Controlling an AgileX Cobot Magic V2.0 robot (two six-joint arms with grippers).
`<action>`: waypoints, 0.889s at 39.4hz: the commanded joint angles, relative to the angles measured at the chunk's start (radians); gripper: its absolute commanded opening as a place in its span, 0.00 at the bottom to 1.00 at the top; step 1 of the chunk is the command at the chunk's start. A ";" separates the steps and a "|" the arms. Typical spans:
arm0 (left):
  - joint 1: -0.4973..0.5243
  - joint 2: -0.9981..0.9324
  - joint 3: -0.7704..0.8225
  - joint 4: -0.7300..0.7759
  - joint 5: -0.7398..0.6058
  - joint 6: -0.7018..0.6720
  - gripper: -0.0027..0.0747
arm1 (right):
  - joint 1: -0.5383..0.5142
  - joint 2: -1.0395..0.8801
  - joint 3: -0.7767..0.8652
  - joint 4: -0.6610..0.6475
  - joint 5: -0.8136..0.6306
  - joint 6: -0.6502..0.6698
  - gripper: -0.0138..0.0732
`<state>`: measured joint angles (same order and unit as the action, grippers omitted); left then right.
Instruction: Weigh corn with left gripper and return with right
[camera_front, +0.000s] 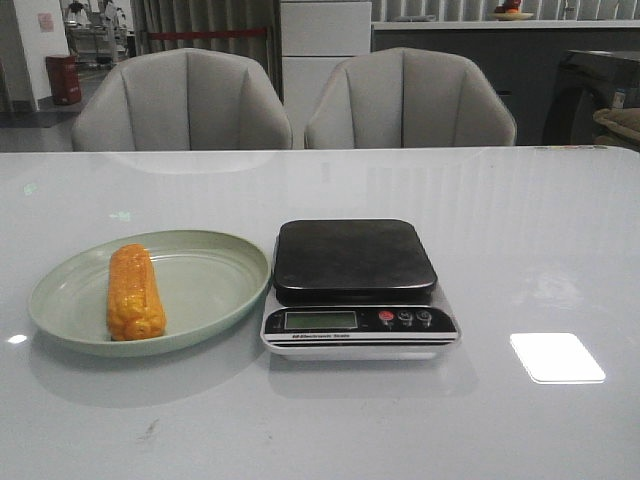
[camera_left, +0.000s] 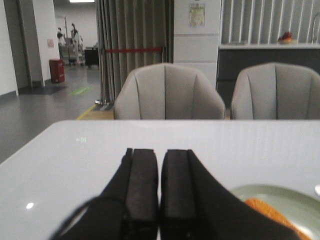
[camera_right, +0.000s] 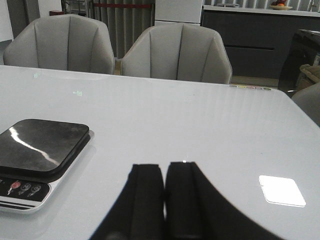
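Observation:
The orange-yellow corn (camera_front: 134, 292) lies on the left part of the pale green plate (camera_front: 215, 280) at the table's left. The scale (camera_front: 356, 285) with its black top stands just right of the plate, nothing on it. Neither gripper shows in the front view. In the left wrist view my left gripper (camera_left: 159, 152) is part open and empty over bare table, with the plate's rim (camera_left: 260, 192) and an end of the corn (camera_left: 267, 212) beside it. In the right wrist view my right gripper (camera_right: 164, 167) is part open and empty, with the scale (camera_right: 40, 150) off to its side.
Two grey chairs (camera_front: 185, 100) (camera_front: 408, 98) stand behind the table's far edge. A bright light patch (camera_front: 556, 357) lies on the white table right of the scale. A counter runs along the back wall.

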<state>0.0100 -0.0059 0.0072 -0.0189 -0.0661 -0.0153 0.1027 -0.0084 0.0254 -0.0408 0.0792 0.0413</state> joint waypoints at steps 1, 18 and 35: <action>0.001 -0.019 0.015 -0.027 -0.143 -0.007 0.18 | 0.004 -0.020 0.011 -0.013 -0.089 -0.008 0.35; -0.001 0.227 -0.373 -0.029 0.355 -0.007 0.18 | 0.004 -0.020 0.011 -0.013 -0.089 -0.008 0.35; -0.107 0.320 -0.353 -0.027 0.378 -0.007 0.18 | 0.004 -0.020 0.011 -0.013 -0.089 -0.008 0.35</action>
<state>-0.0635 0.2946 -0.3361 -0.0377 0.3868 -0.0153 0.1027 -0.0084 0.0254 -0.0408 0.0785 0.0413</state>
